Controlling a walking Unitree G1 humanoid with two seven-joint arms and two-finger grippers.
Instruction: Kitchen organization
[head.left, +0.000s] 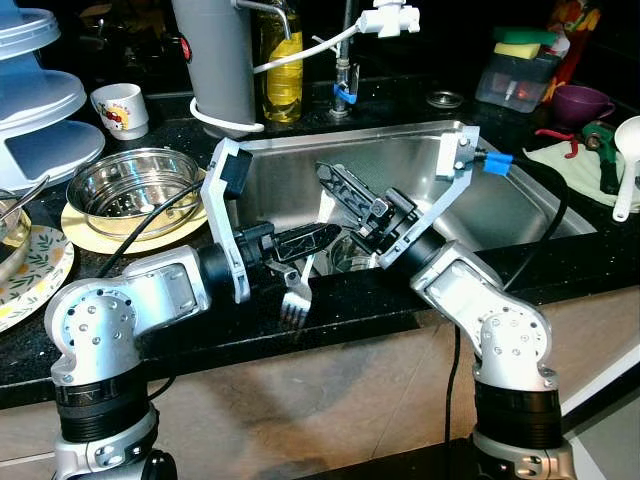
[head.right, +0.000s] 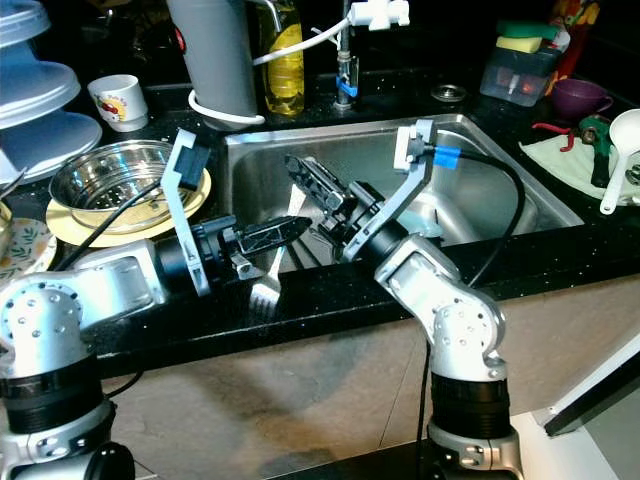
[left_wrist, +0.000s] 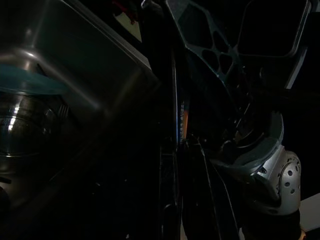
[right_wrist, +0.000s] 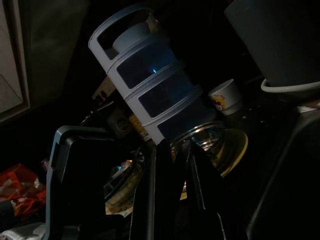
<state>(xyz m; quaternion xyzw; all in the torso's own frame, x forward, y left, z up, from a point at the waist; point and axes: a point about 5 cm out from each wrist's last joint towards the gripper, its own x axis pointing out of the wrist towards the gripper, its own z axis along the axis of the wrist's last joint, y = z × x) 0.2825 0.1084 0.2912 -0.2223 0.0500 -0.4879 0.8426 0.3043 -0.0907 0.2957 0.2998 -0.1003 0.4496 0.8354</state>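
A metal fork (head.left: 294, 302) hangs tines down over the sink's front edge, and my left gripper (head.left: 318, 238) is shut on its handle. The steel sink (head.left: 400, 160) lies just behind it. My right gripper (head.left: 330, 175) reaches up and left over the basin, close to the left one, with its fingers slightly open and nothing between them. In the right wrist view its black fingers (right_wrist: 172, 180) stand a little apart and point toward the stacked blue containers (right_wrist: 150, 90). The left wrist view is very dark; the sink wall (left_wrist: 75, 65) can be made out.
A steel bowl (head.left: 135, 180) on a yellow plate sits left of the sink, with a white mug (head.left: 122, 108) and blue stacked containers (head.left: 35, 100) behind. A grey cylinder (head.left: 215, 60), oil bottle (head.left: 280, 65) and tap (head.left: 345, 70) line the back. A small steel pot (head.left: 350, 255) stands in the basin. White ladle (head.left: 628, 160) at right.
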